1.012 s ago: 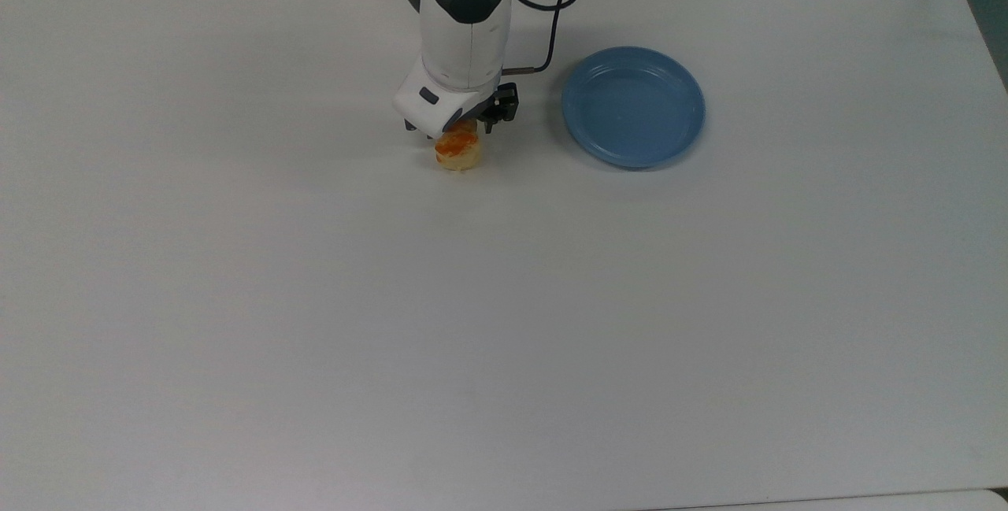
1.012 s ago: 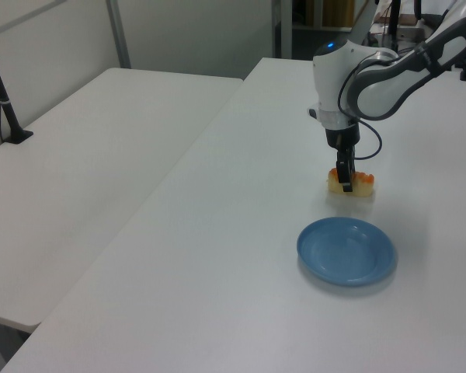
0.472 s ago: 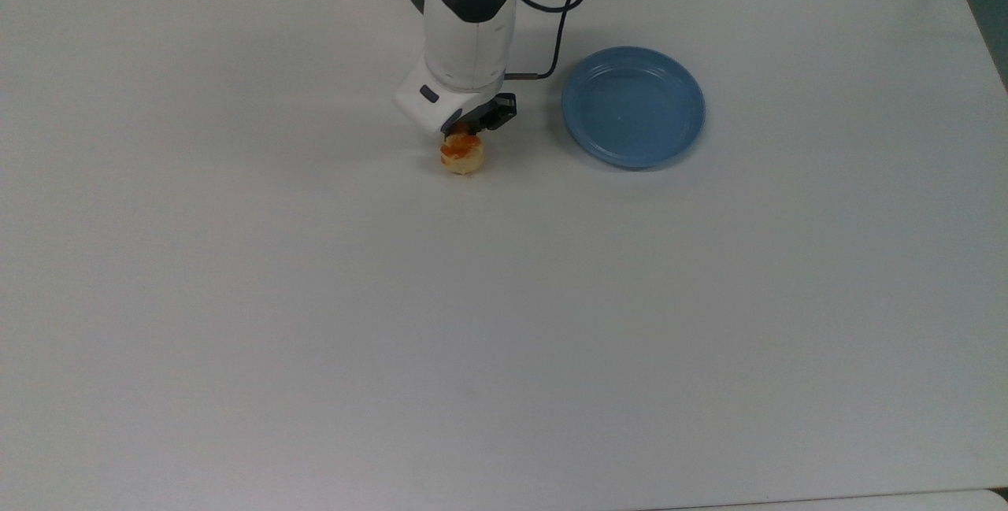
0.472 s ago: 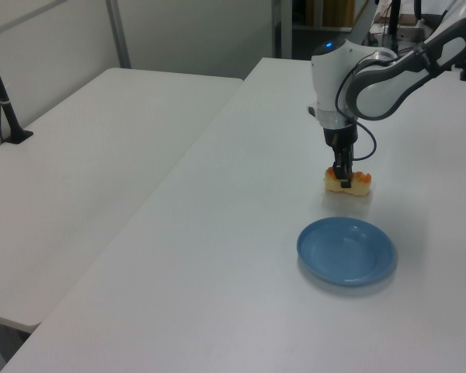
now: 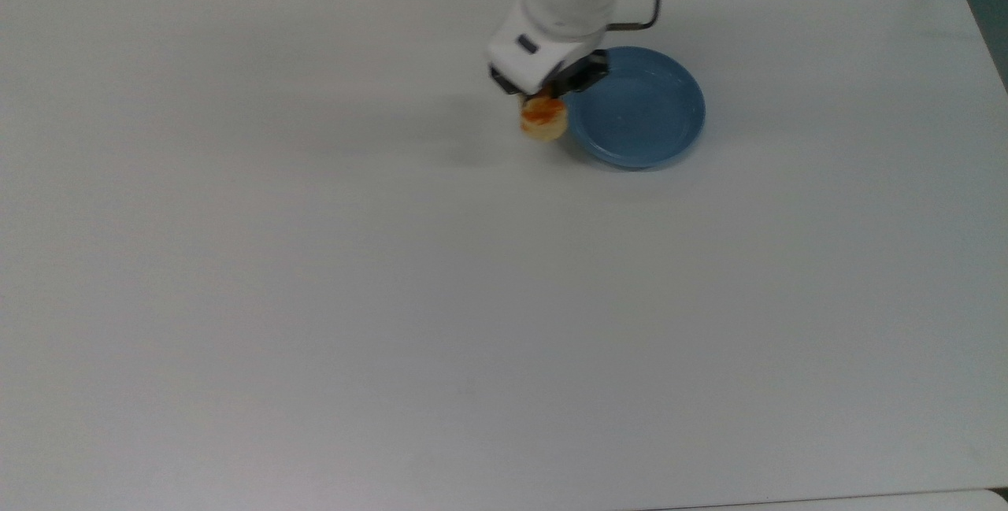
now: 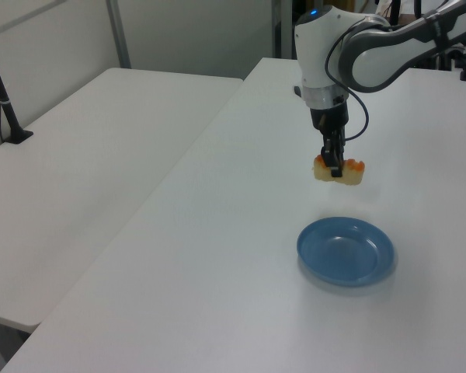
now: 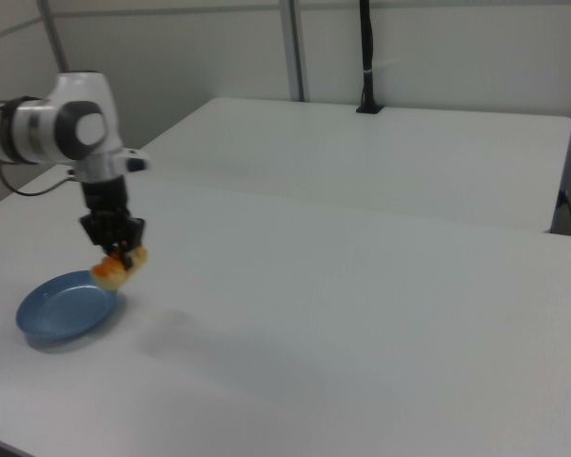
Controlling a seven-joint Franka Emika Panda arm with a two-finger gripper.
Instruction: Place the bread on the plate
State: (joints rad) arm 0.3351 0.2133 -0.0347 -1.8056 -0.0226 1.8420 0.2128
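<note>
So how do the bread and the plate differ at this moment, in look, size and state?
The bread is small, oblong, pale yellow with orange patches; the plate is round, blue and much wider. The bread hangs in the gripper, clear of the table; the plate lies flat on it, holding nothing. In the top view, the bread sits beside the plate's left rim.

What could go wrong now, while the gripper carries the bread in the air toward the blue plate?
1. The gripper pinches the bread across a narrow part, with both ends free, so the roll might tilt or slip out.
2. In the top view the bread sits at the plate's left rim, not over its middle. An early release could drop it on the rim or the table.
</note>
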